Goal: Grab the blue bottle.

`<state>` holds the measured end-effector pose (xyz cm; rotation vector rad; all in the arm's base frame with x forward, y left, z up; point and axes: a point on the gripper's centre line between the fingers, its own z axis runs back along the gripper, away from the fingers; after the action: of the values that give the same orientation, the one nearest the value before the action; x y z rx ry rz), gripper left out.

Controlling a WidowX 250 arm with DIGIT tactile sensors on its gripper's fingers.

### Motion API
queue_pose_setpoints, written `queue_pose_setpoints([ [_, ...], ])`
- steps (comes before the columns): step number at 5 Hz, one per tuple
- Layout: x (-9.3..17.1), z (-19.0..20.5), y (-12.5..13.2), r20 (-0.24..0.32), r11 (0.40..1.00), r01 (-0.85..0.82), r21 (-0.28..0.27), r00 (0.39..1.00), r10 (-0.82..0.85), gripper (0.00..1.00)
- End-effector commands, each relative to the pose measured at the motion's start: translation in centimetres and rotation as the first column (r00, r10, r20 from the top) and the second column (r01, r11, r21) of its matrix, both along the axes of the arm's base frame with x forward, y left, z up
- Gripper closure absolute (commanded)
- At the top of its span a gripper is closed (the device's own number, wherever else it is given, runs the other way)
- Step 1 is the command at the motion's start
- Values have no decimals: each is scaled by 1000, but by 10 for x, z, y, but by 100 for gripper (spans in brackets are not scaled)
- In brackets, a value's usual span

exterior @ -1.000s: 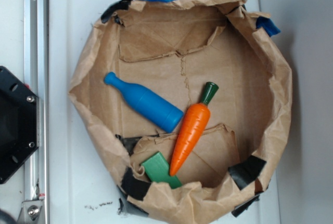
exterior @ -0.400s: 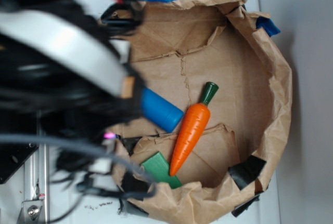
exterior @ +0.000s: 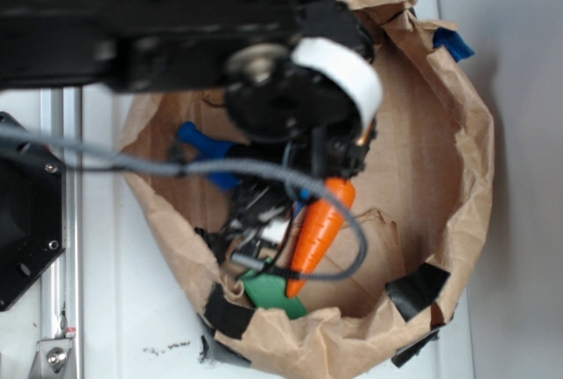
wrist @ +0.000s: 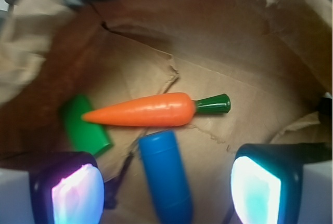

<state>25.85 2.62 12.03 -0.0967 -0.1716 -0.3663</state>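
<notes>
In the wrist view, the hand (wrist: 166, 187) is right at the front, with its two glowing pads (wrist: 75, 193) wide apart and nothing between them. The blue bottle (wrist: 165, 177) lies in that gap, flat on the brown paper, with its fat end pointing away toward the orange carrot (wrist: 148, 110). The carrot lies across, just past the bottle's end (they look like they touch, or almost). A green block (wrist: 86, 130) sits at the carrot's pointy tip. All of it rests inside a crumpled paper bag (exterior: 471, 133) on the white surface (exterior: 114, 291).

I think the robot is in the reaching step, lined up over the bottle. Next, it likely needs to go lower and squeeze the bottle's sides, without bumping the carrot.
</notes>
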Motion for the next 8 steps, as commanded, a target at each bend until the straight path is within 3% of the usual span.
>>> queue_pose_setpoints([
  [1,-7,-65,6,-78,998,-1,66,997,6,0],
  [2,-7,-87,7,-102,989,3,148,995,12,0],
  [3,-25,-108,3,-136,977,63,204,990,-35,0],
  [4,4,-96,1,-119,983,38,180,993,-17,100],
  [5,32,-71,1,-109,994,12,113,994,1,100],
  [6,15,-18,6,-8,995,-92,32,996,92,100],
  [7,36,30,-7,71,977,-211,-37,974,214,100],
  [8,24,81,-11,96,942,-332,-42,937,334,100],
])
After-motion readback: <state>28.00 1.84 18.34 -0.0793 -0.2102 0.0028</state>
